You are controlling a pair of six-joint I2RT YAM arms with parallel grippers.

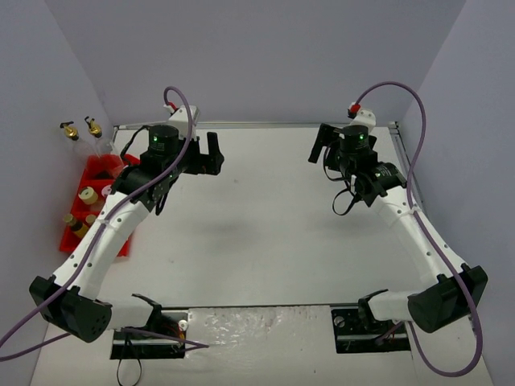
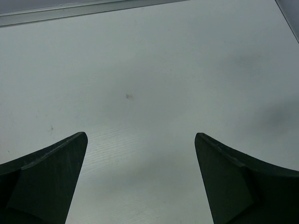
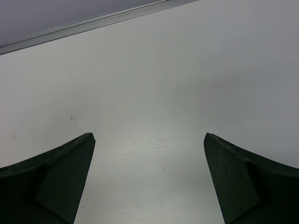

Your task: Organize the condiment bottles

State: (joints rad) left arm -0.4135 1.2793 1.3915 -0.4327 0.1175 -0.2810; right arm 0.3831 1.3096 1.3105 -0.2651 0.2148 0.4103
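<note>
Left arm [image 1: 100, 241] hides part of red rack [image 1: 92, 169] and one squat bottle [image 1: 107, 191]. Frame bottoms crop left gripper [image 2: 140, 134] and right gripper [image 3: 148, 134].

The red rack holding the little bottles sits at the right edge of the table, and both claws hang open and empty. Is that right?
Not quite: the red rack with the bottles sits at the left edge of the table, beside the left arm, as the top external view shows. The left claw and right claw are indeed open and empty.

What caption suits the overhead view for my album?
Left gripper and right gripper open above the table; condiment bottles in a red tray.
</note>
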